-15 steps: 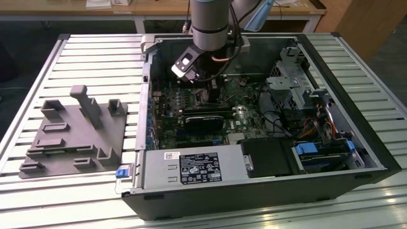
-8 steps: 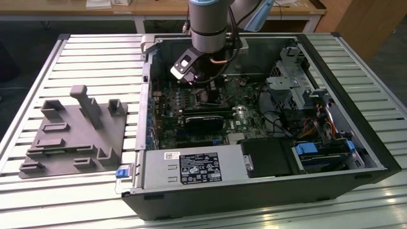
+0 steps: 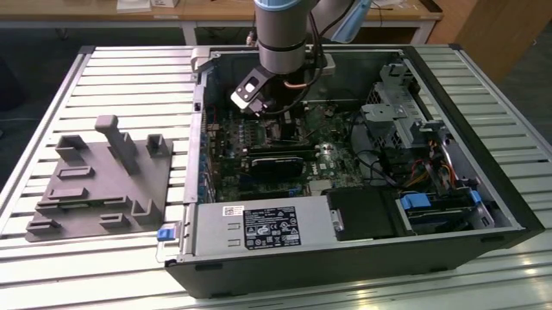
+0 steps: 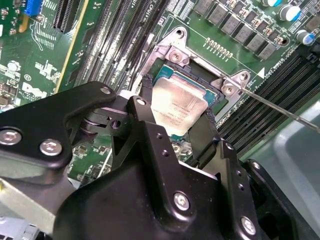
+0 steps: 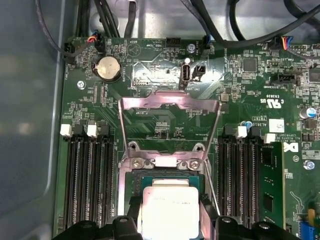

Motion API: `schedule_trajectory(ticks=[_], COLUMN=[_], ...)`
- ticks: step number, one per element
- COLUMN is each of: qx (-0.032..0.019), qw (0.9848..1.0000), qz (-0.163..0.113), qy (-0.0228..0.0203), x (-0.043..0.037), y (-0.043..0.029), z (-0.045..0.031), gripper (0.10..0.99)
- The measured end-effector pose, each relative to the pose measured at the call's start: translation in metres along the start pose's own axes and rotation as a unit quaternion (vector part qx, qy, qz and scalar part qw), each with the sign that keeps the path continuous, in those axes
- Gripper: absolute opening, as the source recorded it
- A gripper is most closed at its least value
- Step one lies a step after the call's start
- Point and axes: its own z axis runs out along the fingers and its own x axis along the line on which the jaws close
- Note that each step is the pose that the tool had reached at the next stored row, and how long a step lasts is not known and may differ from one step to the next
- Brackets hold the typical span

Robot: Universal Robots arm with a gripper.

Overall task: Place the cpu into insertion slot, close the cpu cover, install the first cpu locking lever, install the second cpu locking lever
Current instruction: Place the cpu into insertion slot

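The cpu (image 4: pixel 177 107), a flat square chip with a dull silvery top, sits between my gripper's (image 4: pixel 175 114) two black fingers (image 4: pixel 145 102), which press on its opposite edges. It is level over the insertion slot (image 4: pixel 200 75), whose silver rim brackets show just beyond it. In the first wrist view the cpu (image 5: pixel 170 210) lies directly over the slot (image 5: pixel 165 162). The cpu cover (image 5: pixel 170 102), a thin metal frame with a cut-out window, stands raised and open behind the slot. A thin locking lever (image 4: pixel 280 107) sticks out free beside the socket. In the exterior view my gripper (image 3: pixel 258 103) reaches down into the open computer case.
Long black memory slots (image 5: pixel 90 180) flank the socket, and one memory module (image 5: pixel 270 185) is seated. A coin battery (image 5: pixel 108 68) and cables lie beyond the cover. The labelled power-supply box (image 3: pixel 263 227), a drive cage (image 3: pixel 397 110) and a grey fixture plate (image 3: pixel 99 177) stand around.
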Motion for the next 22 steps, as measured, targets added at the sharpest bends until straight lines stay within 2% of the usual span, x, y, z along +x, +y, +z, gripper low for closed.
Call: schedule_trajectory(ticks=[22], qx=[0.0000], qw=[1.0000], qz=[0.000], qy=[0.0000], x=[0.0024], y=[0.0016], z=[0.0034], gripper=[0.537])
